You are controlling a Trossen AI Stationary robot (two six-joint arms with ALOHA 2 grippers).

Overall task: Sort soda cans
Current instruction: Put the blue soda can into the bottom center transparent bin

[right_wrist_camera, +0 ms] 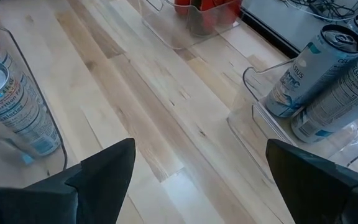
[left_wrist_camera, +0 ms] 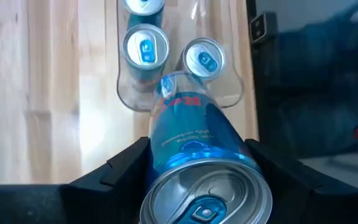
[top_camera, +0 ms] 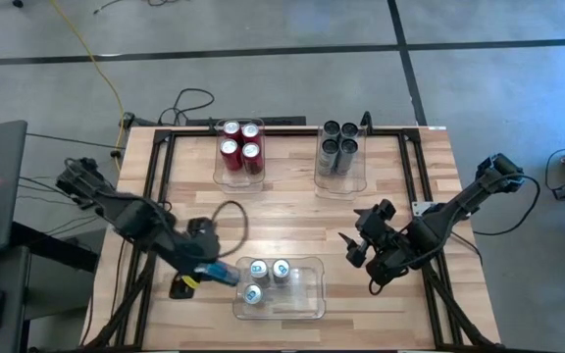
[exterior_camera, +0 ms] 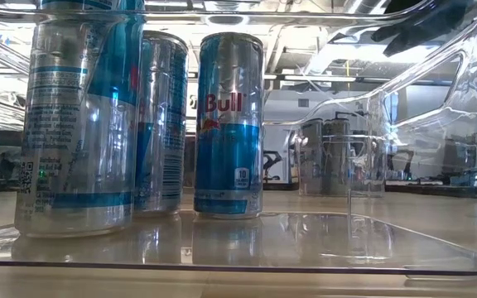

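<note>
My left gripper [top_camera: 219, 274] is shut on a silver-white and blue soda can [left_wrist_camera: 188, 134] at the left end of the near clear bin [top_camera: 307, 304]. Three matching cans [top_camera: 268, 275] stand upright on that bin's floor, close up in the low view [exterior_camera: 228, 124]. Red cans [top_camera: 240, 147] stand in the far left bin and dark grey cans [top_camera: 338, 147] in the far right bin. My right gripper [top_camera: 356, 245] is open above bare table right of the near bin; its fingers [right_wrist_camera: 104, 177] touch nothing. My left gripper pinches the blue can between its two fingers [left_wrist_camera: 126, 165] on the side wall near the top end [left_wrist_camera: 166, 158]. The fingers come from above, slanting from the table's left. The can's silver top [left_wrist_camera: 207, 196] faces the wrist camera, and its lower end [left_wrist_camera: 166, 87] is over the bin's left rim.
The three clear bins form a triangle on the wooden table [top_camera: 292, 211]: two at the far edge, one at the near edge. A dark frame [top_camera: 160, 176] runs along the table's sides. Cables [top_camera: 189, 103] lie beyond the far left corner.
</note>
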